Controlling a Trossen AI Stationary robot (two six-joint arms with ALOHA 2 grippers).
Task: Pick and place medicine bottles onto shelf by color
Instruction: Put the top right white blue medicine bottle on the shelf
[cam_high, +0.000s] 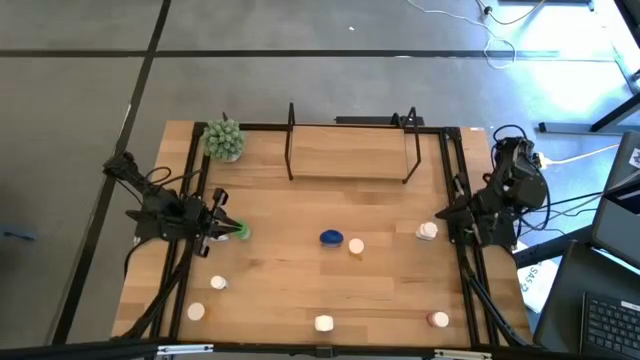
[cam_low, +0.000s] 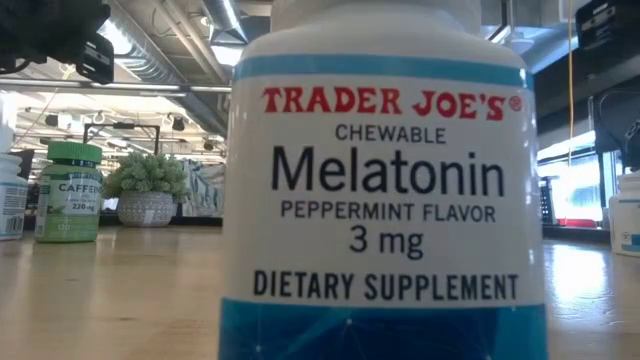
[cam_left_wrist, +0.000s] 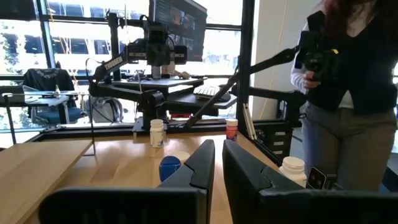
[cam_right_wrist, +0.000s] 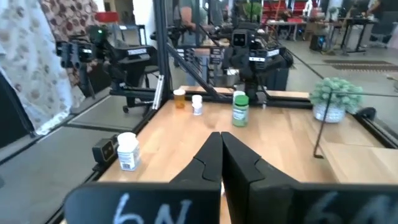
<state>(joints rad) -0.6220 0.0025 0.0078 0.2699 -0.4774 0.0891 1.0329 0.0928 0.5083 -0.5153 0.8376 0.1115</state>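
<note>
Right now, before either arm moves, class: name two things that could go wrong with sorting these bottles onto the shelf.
1. The green bottle stands below the shut left gripper; a careless start could tip it.
2. The blue bottle and a white-capped bottle sit almost touching; picking one could knock the other.
The shelf is bare, and the right gripper, also shut, waits at the table's right side.

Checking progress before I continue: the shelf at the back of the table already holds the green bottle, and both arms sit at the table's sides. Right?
Not quite. The shelf is bare in the high view; the green bottle stands on the table below the left gripper. Both arms do sit at the sides.
</note>
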